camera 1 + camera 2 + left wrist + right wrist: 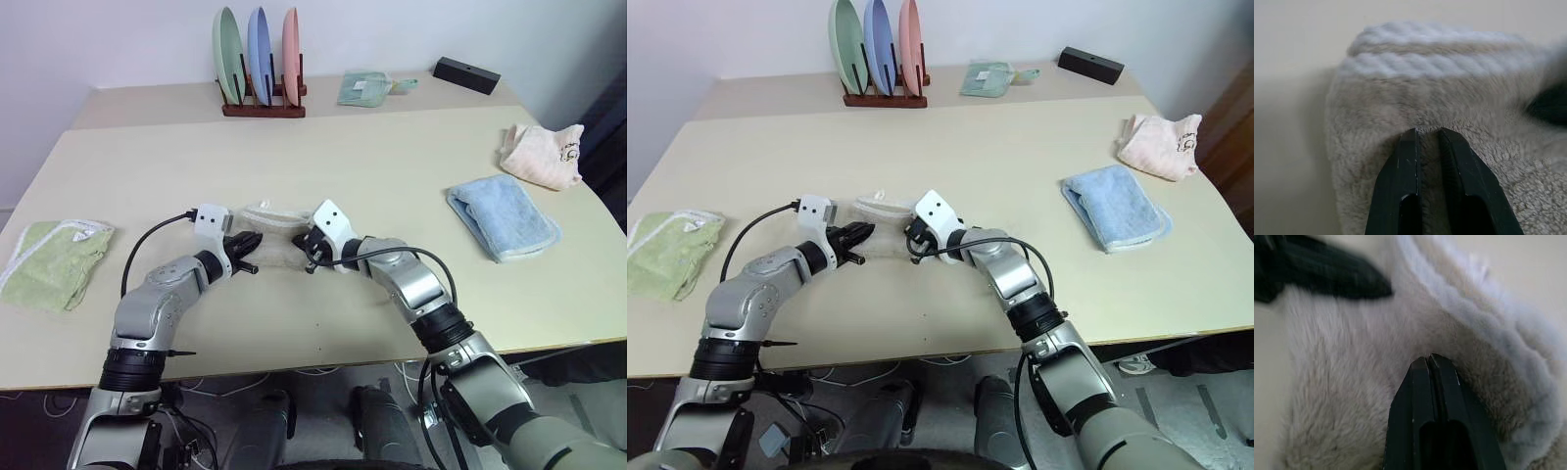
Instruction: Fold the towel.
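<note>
The left gripper (1427,133) pinches a fold of the beige terry towel (1440,103), its jaws nearly together with pile between them. The right gripper (1428,358) is clamped tight on the same towel just beside it. The towel lies bunched near the front middle of the cream table (323,166), between a green towel (49,259) and a light-blue towel (502,217)

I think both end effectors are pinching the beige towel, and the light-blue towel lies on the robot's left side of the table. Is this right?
Not quite. The light-blue towel lies on the robot's right side, as the left eye view shows. Both the left end effector and right end effector do pinch the beige towel.
</note>
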Controlling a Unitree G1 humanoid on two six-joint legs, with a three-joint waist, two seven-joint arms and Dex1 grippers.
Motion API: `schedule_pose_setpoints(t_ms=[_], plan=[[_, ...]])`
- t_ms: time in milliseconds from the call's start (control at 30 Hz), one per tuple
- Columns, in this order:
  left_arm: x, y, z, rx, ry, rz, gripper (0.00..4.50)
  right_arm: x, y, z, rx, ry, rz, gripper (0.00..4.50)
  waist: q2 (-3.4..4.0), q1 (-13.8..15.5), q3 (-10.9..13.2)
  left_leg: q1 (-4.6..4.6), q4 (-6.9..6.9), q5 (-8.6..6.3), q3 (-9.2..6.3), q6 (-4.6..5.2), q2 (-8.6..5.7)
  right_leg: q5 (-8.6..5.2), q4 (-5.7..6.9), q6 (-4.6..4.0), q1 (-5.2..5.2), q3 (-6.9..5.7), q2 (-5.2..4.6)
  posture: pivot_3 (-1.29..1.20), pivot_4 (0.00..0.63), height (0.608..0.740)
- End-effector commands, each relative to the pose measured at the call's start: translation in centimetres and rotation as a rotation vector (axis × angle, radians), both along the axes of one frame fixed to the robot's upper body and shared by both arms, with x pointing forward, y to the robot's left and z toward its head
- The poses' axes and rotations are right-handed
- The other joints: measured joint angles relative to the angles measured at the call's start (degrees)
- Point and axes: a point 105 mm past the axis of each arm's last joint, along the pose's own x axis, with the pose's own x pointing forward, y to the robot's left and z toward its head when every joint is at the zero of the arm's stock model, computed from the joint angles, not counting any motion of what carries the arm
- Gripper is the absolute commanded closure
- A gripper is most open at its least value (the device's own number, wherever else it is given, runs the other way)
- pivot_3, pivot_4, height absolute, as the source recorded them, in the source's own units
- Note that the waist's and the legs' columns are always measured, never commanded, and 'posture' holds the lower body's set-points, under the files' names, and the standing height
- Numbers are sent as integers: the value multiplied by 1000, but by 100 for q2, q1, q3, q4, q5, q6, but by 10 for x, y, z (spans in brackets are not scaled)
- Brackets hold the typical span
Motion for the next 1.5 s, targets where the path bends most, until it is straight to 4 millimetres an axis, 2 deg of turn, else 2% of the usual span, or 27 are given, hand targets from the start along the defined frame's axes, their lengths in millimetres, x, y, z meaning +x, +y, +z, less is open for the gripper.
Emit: schedule_pose_setpoints(t_ms=[33,67,167,267,367,400,433,533,633,767,933,1033,1133,1167,1267,1300,1400,1433,1500], plan=[[-3,10,-8,-8,8,30,3856,-1,-7,-4,-10,-9,-9,4500,1,-4,-3,1,0,-1,-1,2,0,0,1,0,1,0,0,0,150,740],[-4,14,-7,-22,-7,48,3856,-1,-12,-1,-6,-18,-15,4500,4,-7,-6,2,-1,-1,-2,2,0,0,1,0,1,-1,1,0,150,740],[-9,33,18,-133,-115,128,3908,-2,-32,23,51,-41,-29,3622,4,-4,-5,2,0,-2,-2,3,1,0,0,0,2,0,0,0,150,740],[-24,45,41,-188,-198,132,3908,-10,-41,46,136,-17,-17,2236,3,-4,-2,-4,-2,-2,-5,3,3,0,-1,0,-3,-1,1,0,150,740],[-43,50,44,-83,-225,78,3908,-17,-46,58,232,90,-44,638,3,-22,-2,-3,-4,-3,-4,4,6,0,-1,-1,-4,0,3,0,150,740],[-49,49,43,-42,-225,56,3908,-19,-46,59,258,132,-52,237,3,-35,-2,-3,-5,-3,-3,4,6,-1,-1,-1,-4,1,3,0,150,740],[-56,48,41,3,-223,23,3908,-20,-48,58,282,189,-75,108,7,-37,-3,-2,-7,-3,-2,4,9,-1,-3,-1,-4,2,4,0,150,740],[-74,41,40,64,-222,-63,3908,-18,-51,51,363,362,-145,108,10,8,-1,-2,-8,-4,-1,6,8,-1,-4,-3,-4,4,4,0,150,740],[-81,35,41,62,-222,-100,3908,-18,-49,45,367,428,-161,108,9,55,-1,-6,-3,-4,-4,7,4,-2,-7,-4,0,2,0,0,150,740],[-89,18,45,62,-243,-157,3908,-12,-34,22,366,543,-207,108,9,4,-1,-3,-7,-4,-1,6,4,-2,-7,-4,0,1,0,0,150,740],[-93,6,50,31,-257,-176,3908,-8,-18,13,384,603,-218,108,11,-33,-3,-1,-12,-4,1,7,9,-1,-5,-4,-5,3,3,0,150,740],[-94,3,50,26,-255,-176,3908,-7,-5,18,417,607,-191,913,12,-31,-3,2,-12,-4,2,6,9,0,-4,-5,-4,3,5,0,150,740],[-94,0,49,19,-255,-176,3908,-8,6,31,472,604,-153,2386,14,-30,-2,0,-12,-4,1,7,8,0,-4,-5,-5,2,4,0,150,740],[-94,-1,50,16,-256,-177,3908,-8,7,33,483,603,-150,2766,14,-29,-2,-1,-13,-4,2,7,8,0,-4,-4,-6,3,4,0,150,740],[-94,-4,50,10,-258,-182,3908,-7,7,37,496,592,-151,4268,14,-21,-2,-1,-12,-4,0,7,8,0,-4,-4,-6,2,4,0,150,740],[-94,-4,50,10,-257,-184,3908,-7,6,38,502,589,-153,4455,14,-9,-2,-1,-12,-4,0,7,7,0,-4,-4,-5,2,4,0,150,740],[-95,-11,50,1,-257,-213,3908,-3,-8,59,576,506,-163,4455,15,-7,-1,-2,-11,-4,0,7,6,0,-5,-4,-5,2,3,0,150,740],[-96,-14,51,-3,-259,-224,3908,0,-16,68,598,458,-183,4455,15,-7,-1,-3,-11,-4,0,7,6,0,-5,-4,-5,2,3,0,150,740],[-96,-21,52,-19,-263,-243,3908,12,-47,84,643,353,-284,4455,15,5,-1,-3,-11,-4,0,7,6,0,-5,-4,-5,2,3,0,150,740]])
